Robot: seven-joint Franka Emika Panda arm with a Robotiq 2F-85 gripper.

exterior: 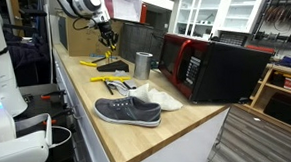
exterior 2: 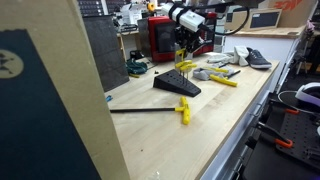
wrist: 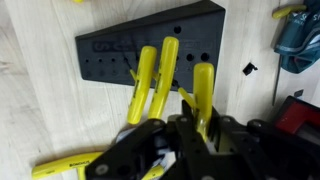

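My gripper [wrist: 197, 128] hangs over a black wedge-shaped tool holder [wrist: 150, 45] with rows of holes. Its jaws are shut on a yellow-handled hex key [wrist: 203, 95], which points down toward the holder. Two more yellow handles [wrist: 165, 70] stand side by side just left of the held one, over the holder's near edge. In both exterior views the gripper [exterior: 107, 38] [exterior 2: 185, 50] sits directly above the holder [exterior: 112, 68] [exterior 2: 177, 85]. The held tool's tip is hidden.
A yellow-handled hex key [exterior 2: 184, 108] with a long black shaft lies on the wooden bench. Other yellow tools [exterior: 110, 81], a metal cup [exterior: 144, 63], a grey shoe [exterior: 127, 110], a white cloth [exterior: 158, 96] and a red-and-black microwave [exterior: 210, 68] stand nearby. A green-and-blue bundle [exterior 2: 201, 74] lies beyond the holder.
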